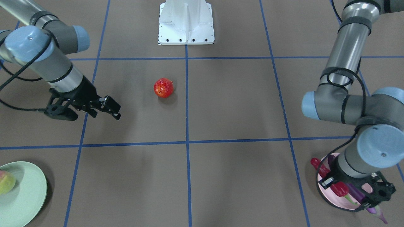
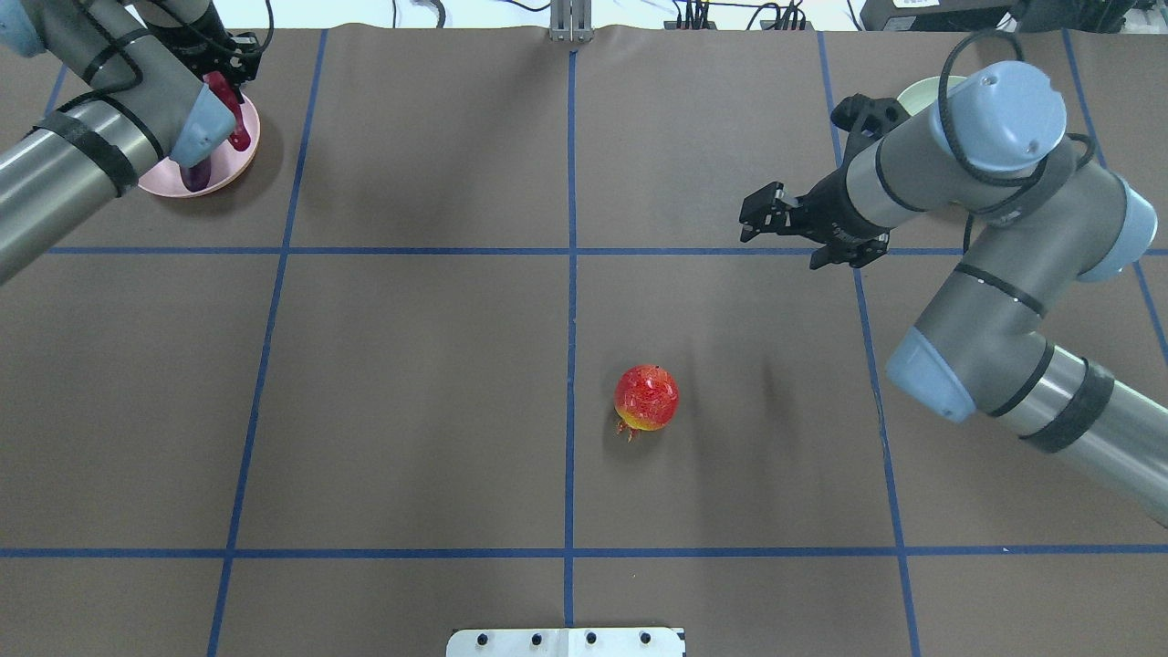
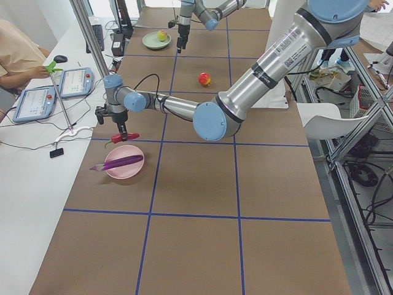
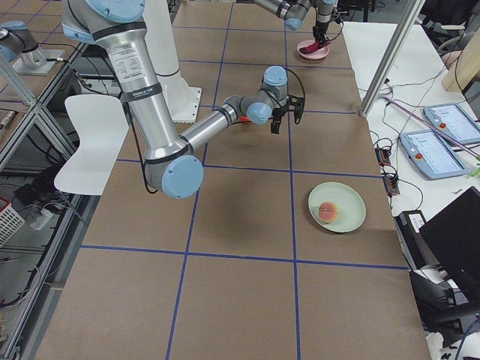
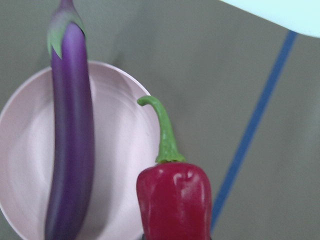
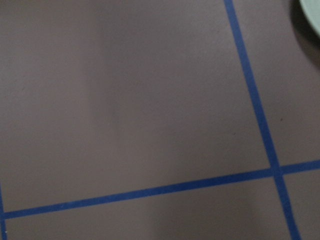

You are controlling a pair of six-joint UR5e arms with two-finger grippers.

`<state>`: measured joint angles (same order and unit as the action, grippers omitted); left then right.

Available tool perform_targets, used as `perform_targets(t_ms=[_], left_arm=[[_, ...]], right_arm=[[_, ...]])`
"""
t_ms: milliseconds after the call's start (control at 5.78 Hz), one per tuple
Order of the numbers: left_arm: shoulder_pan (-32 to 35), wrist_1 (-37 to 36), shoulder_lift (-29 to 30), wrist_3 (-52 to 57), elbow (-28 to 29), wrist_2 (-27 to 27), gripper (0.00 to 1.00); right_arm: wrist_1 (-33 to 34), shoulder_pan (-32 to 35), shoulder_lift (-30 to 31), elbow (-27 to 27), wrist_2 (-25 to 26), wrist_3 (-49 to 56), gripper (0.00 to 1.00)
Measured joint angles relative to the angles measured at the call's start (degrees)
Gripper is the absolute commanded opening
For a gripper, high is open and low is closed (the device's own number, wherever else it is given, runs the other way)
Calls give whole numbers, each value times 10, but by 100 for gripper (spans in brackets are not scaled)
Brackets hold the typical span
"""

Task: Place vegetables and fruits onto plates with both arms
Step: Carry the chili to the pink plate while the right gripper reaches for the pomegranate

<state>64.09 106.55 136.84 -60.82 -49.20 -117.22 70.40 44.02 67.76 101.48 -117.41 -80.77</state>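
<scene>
At the far left of the overhead view sits the pink plate, with the eggplant already lying across it, its cap end overhanging the rim. The left gripper hangs over the plate's edge, clamped on the body of the chili pepper, whose green stem points outward. From the side the pepper appears to be clear of the plate, though the angle makes that hard to be sure of. Near the middle of the table the red-orange fruit rests alone on the brown surface, touching nothing. Further right, the right gripper hovers above bare table with its jaws apart and empty, near that fruit but not over it. At the far right the green plate already carries the peach. By my reckoning two items are placed, the pepper still needs moving further over the plate and releasing, and the red-orange fruit is not yet picked up.
</scene>
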Motion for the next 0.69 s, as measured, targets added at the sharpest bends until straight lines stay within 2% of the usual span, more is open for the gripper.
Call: perform_targets(t_ms=[346, 519, 692], left_arm=[[10, 58, 3, 12, 60, 1, 0], [9, 68, 7, 12, 69, 1, 60], [5, 75, 11, 11, 72, 1, 100]], right_arm=[[83, -70, -11, 50, 56, -25, 100], [102, -89, -16, 56, 68, -27, 100], [109, -104, -18, 57, 73, -27, 100]])
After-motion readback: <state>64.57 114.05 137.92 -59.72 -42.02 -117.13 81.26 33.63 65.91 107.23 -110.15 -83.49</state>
